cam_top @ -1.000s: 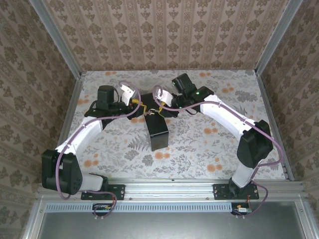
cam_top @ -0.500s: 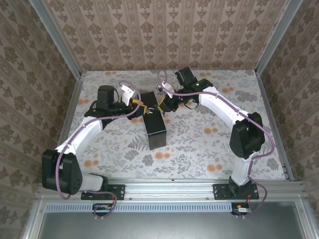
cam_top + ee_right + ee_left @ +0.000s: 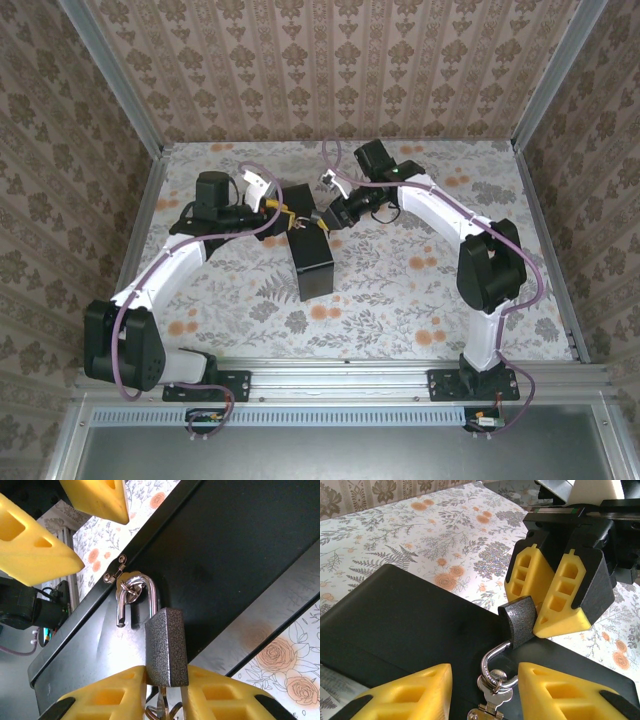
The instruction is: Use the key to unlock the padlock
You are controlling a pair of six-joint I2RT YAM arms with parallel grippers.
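padlock (image 3: 166, 647) in right gripper (image 3: 167, 676), wrist view: shackle (image 3: 150, 592) open, key (image 3: 161, 704) perhaps beneath

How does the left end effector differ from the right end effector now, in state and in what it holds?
The right end effector is closed on the body of the grey padlock; the left end effector stands open and holds nothing. The right one's fingers press the padlock from both sides; the left one's fingers stand apart, with the shackle beyond their tips. Both have yellow fingers and are at the black box.
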